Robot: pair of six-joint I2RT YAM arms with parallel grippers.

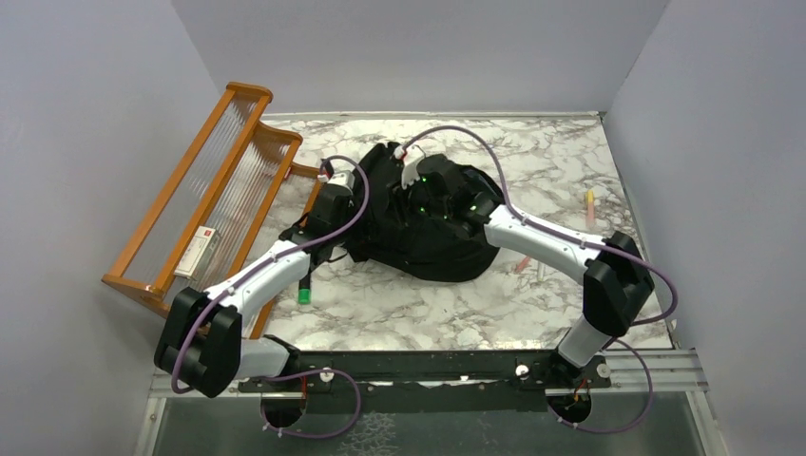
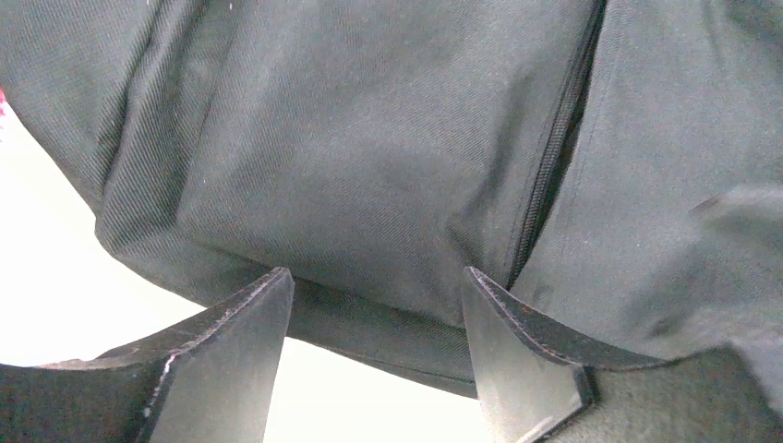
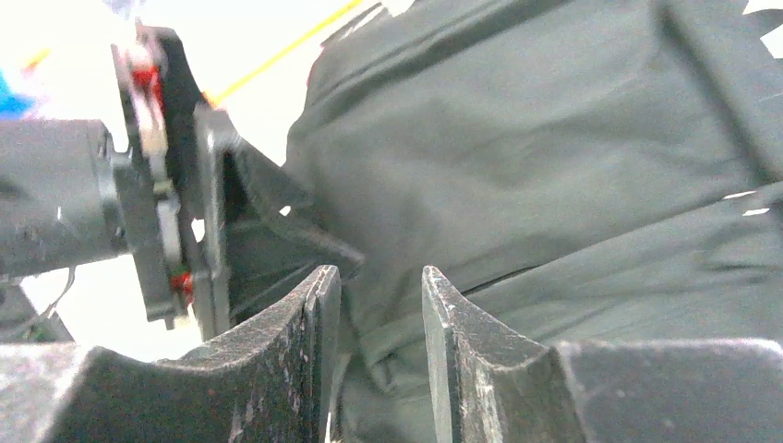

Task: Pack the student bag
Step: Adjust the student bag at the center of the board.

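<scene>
From the overhead camera I see the black backpack (image 1: 418, 228) lying slumped on the marble tabletop (image 1: 399, 304), about mid-way across and toward the far half, with both arms reaching in over it. My left arm comes in against the bag's left side and my right arm lies across its top.

On the left wrist camera, the left gripper (image 2: 377, 273) has its jaws spread wide. The bag's lower edge runs across the gap between the two fingers (image 2: 231, 360), and a zip line (image 2: 554, 157) climbs the fabric above the right-hand finger. Nothing is pinched there.

On the right wrist camera, the right gripper (image 3: 379, 272) has its jaws drawn in close, with a fold of the backpack's fabric visible beyond the narrow gap, so I read it as not gripping the bag. The left gripper's body shows just beside it, at the left of that view.

A wooden rack (image 1: 204, 204) leans at the tabletop's left edge with a small box (image 1: 197, 252) in it. A green-capped marker (image 1: 304, 291) lies near the left arm. A yellow pen (image 1: 589, 204) and a reddish one (image 1: 523, 264) lie on the right side.
</scene>
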